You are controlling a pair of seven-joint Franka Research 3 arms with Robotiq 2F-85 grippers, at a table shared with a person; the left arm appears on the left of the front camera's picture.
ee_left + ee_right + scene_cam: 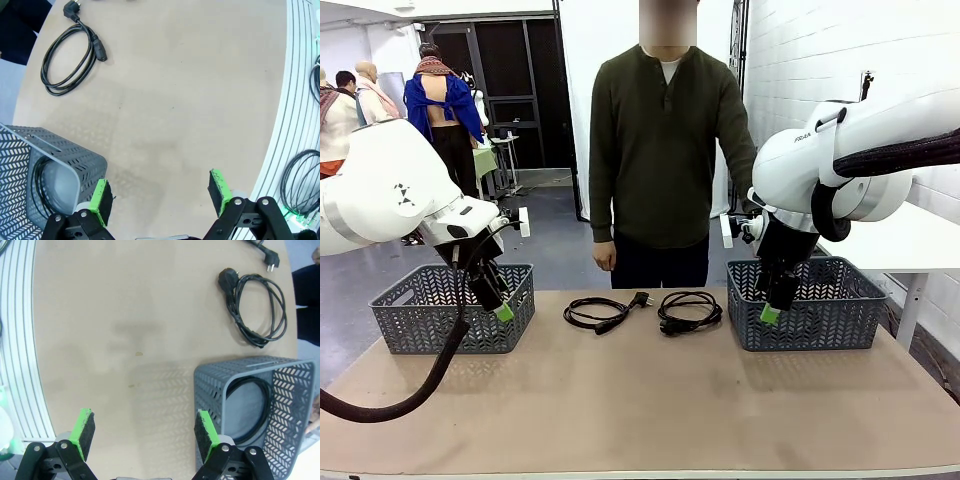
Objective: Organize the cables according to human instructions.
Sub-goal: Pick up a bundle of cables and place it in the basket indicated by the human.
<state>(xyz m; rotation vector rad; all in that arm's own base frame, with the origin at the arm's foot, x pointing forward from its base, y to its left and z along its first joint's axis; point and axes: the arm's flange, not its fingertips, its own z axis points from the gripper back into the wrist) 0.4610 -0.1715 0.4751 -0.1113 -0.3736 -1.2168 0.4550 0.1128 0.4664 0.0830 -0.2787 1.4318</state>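
**Jaws.** The left jaws and right jaws both stand released and grasp nothing. Each hangs just beside the near side of its own basket.

**Task items.** Two cables lie on the counter at far centre, before the person (pixel 665 150). The left cable (pixel 598 313) and the right cable (pixel 688 312) are near each other but apart.

**Containers.** The left basket (pixel 420 320) holds one coiled bundle, the left-basket cable (pixel 36 182). The right basket (pixel 830 320) holds one as well, the right-basket cable (pixel 248 382).

**Judgement.** Sorting appears about half done.

**Recommendation.** Wait for the person's direction, since the hand (pixel 605 257) hangs at the side and gives no sign. Then straddle several loops at once, away from the plug. Lift high enough that trailing ends clear the basket rim.
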